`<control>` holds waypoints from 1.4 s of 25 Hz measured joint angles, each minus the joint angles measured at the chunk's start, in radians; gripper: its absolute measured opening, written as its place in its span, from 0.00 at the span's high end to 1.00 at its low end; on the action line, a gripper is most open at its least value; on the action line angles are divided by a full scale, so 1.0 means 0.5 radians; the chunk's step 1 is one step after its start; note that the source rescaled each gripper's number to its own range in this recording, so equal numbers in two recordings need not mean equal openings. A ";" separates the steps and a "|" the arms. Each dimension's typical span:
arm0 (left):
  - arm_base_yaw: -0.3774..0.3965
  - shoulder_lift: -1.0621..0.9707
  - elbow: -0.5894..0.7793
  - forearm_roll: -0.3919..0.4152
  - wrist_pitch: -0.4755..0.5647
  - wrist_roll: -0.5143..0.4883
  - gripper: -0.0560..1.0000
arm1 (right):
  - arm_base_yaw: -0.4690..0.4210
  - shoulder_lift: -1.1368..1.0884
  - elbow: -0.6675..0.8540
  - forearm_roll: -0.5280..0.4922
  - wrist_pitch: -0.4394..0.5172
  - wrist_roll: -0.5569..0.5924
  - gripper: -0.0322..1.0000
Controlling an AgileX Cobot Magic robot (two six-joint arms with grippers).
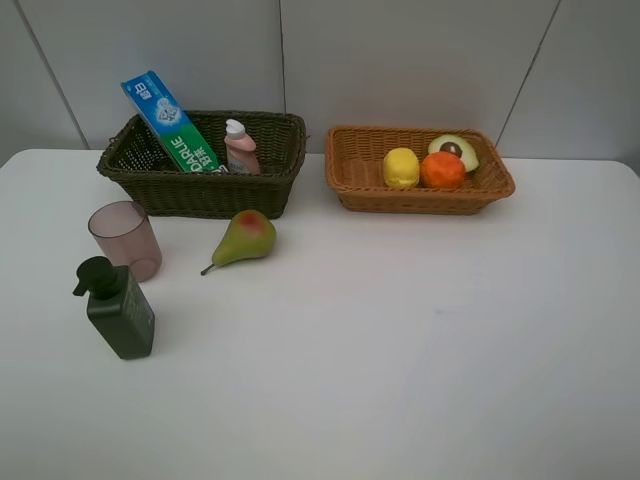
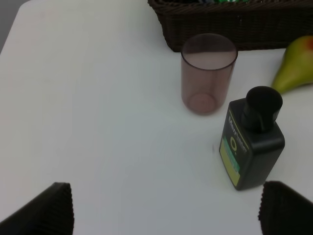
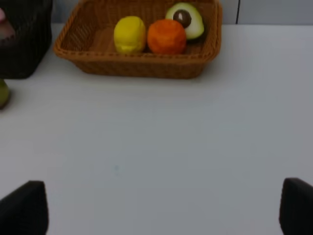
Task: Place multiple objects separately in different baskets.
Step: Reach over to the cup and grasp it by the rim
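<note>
The dark basket (image 1: 200,190) at the back left holds a blue-green toothpaste box (image 1: 170,122) and a small pink bottle (image 1: 240,148). In the tan basket (image 1: 345,185) lie a lemon (image 1: 401,167), an orange (image 1: 442,170) and an avocado half (image 1: 455,151). On the table in front of the dark basket are a pear (image 1: 245,237), a translucent pink cup (image 1: 126,240) and a dark green pump bottle (image 1: 118,310). My left gripper (image 2: 166,208) is open, short of the pump bottle (image 2: 252,144) and cup (image 2: 208,73). My right gripper (image 3: 159,208) is open over bare table, well short of the tan basket (image 3: 137,68).
The white table (image 1: 400,340) ends at a grey panelled wall behind the baskets. Neither arm shows in the high view.
</note>
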 joint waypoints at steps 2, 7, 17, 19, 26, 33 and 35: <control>0.000 0.000 0.000 0.000 0.000 0.000 0.00 | -0.022 -0.004 0.000 0.000 -0.002 0.004 0.00; 0.000 0.000 0.000 0.000 0.000 0.000 0.00 | -0.232 -0.004 0.000 -0.005 -0.002 0.009 0.00; 0.000 0.000 0.000 0.000 0.000 0.000 0.00 | -0.539 -0.004 0.000 -0.005 -0.002 0.009 0.00; 0.000 0.000 0.000 0.000 0.000 0.000 0.00 | -0.539 -0.004 0.000 -0.005 -0.002 0.009 0.00; 0.000 0.000 0.000 0.000 0.000 0.000 0.00 | -0.539 -0.004 0.000 -0.005 -0.002 0.007 0.00; 0.000 0.000 0.000 0.000 0.000 0.000 0.00 | -0.539 -0.004 0.000 -0.005 -0.002 0.007 0.00; 0.000 0.000 0.000 0.000 0.000 0.000 0.00 | -0.539 -0.004 0.000 -0.005 -0.002 0.007 0.00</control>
